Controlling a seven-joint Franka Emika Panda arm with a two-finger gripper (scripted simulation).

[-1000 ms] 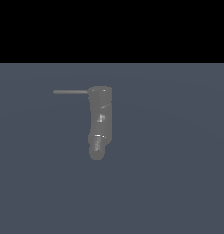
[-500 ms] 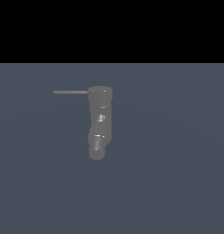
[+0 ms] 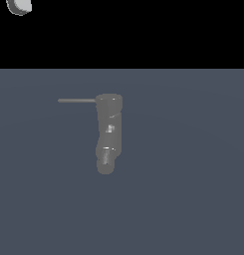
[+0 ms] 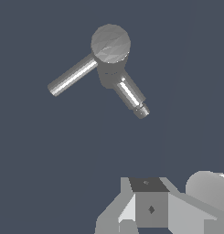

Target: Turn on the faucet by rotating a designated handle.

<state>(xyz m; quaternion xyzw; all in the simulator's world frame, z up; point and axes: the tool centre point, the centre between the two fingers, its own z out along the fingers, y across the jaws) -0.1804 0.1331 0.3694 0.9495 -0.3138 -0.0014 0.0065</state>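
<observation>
The faucet (image 3: pixel 109 132) stands mid-scene on a flat blue-grey floor (image 3: pixel 193 189) under a black backdrop, its handle (image 3: pixel 76 100) jutting toward the exterior view's left, with the gripper (image 4: pixel 150 208) well apart above, its opening impossible to tell.

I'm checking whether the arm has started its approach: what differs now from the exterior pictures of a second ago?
A pale rounded part of the robot has come into the exterior view's top left corner, far from the faucet. Nothing was grasped. The faucet and its handle, pointing to the exterior view's left, stayed put.
</observation>
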